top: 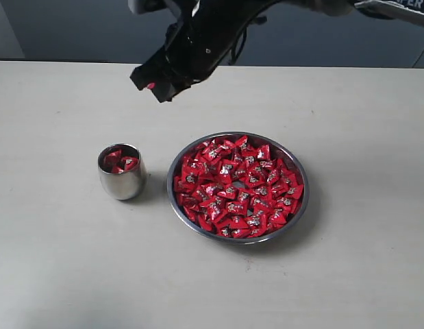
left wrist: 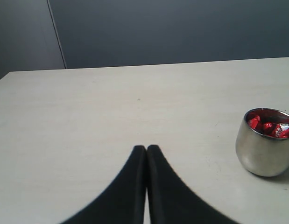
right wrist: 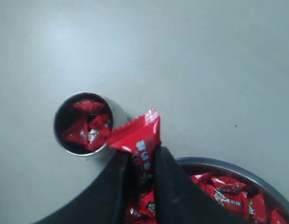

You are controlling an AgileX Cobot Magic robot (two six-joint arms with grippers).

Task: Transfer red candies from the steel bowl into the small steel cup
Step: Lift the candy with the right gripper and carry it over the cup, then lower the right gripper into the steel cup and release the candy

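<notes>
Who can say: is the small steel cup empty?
No, several red candies lie inside the small steel cup.

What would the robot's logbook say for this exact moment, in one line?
right jaws: shut on one red candy, raised above table | left jaws: shut, empty | cup: few candies inside | bowl: heaped with candies

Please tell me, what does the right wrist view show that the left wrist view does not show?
Only the right wrist view: the right gripper shut on one red candy, and part of the steel bowl full of red candies. Only the left wrist view: the left gripper, shut and empty, and a dark wall behind the table. Both: the small steel cup with some candies inside, standing on the pale table.
</notes>
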